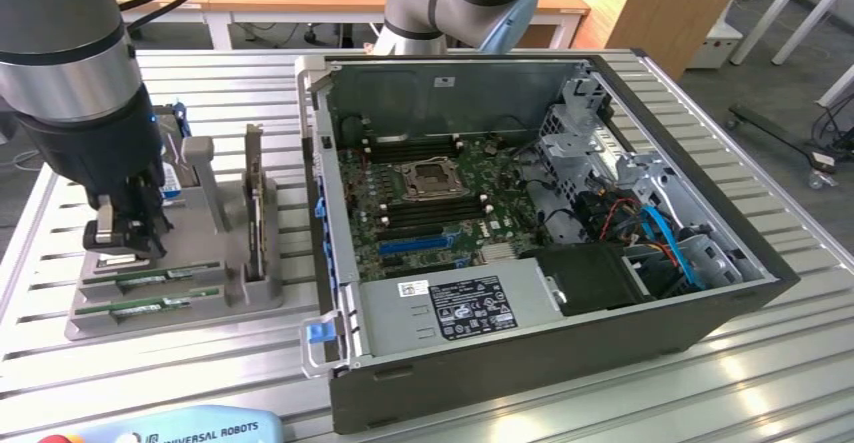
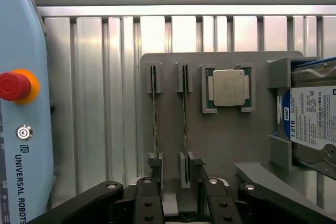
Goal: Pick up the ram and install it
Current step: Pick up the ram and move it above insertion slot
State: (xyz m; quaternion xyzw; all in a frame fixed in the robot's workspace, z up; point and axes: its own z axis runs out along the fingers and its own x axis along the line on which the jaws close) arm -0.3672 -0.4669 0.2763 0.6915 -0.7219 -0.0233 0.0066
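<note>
Two rams (image 2: 184,124) stand slotted in their holder (image 2: 220,145). My gripper (image 2: 175,169) hovers just over them, jaws part open, gripping nothing. Nothing is lifted or seated in the case (image 1: 561,358), so I judge everything remains.

Smooth, satin-bright ribbed silver aluminium table (image 2: 94,87) under a matt grey plastic holder tray (image 2: 226,150). The tray carries a thin green circuit-board ram stick (image 2: 184,124), a square processor chip (image 2: 228,87) capped in dull brushed metal, and a silver metal hard drive (image 2: 312,119) with a glossy paper label. The pale blue plastic pendant (image 2: 21,56) looks smooth; the dark computer case (image 1: 534,373) is matt painted sheet metal.
</note>
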